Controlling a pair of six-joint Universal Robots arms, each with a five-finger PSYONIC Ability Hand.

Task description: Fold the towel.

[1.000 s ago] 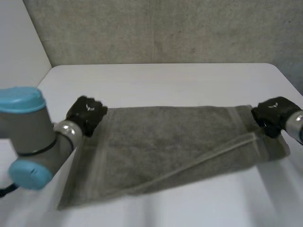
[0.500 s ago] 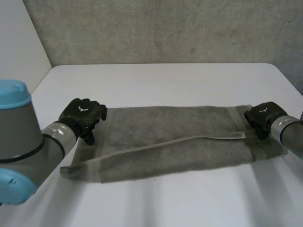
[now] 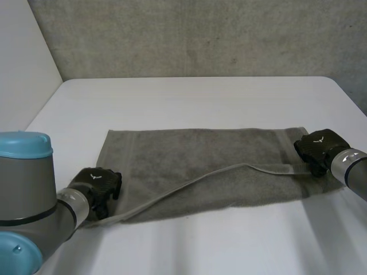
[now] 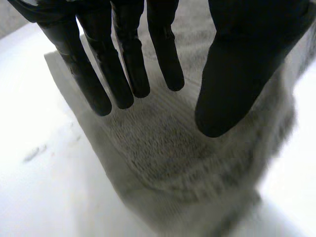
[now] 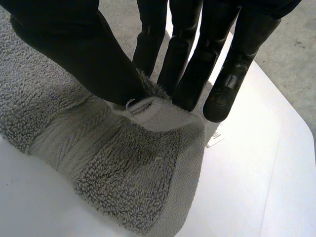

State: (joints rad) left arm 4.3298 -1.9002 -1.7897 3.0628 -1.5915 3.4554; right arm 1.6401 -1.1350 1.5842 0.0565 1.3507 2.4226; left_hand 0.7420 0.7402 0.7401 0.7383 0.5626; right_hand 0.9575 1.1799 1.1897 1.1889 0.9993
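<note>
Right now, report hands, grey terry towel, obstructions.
Left hand open over near-left corner of grey terry towel. Right hand pinches its right-end hem. Towel partly folded on white table; nothing obstructing.

Towel [image 3: 200, 160] on table [image 3: 189, 97]; left hand [image 3: 97, 184], right hand [image 3: 318, 148] at ends.
</note>
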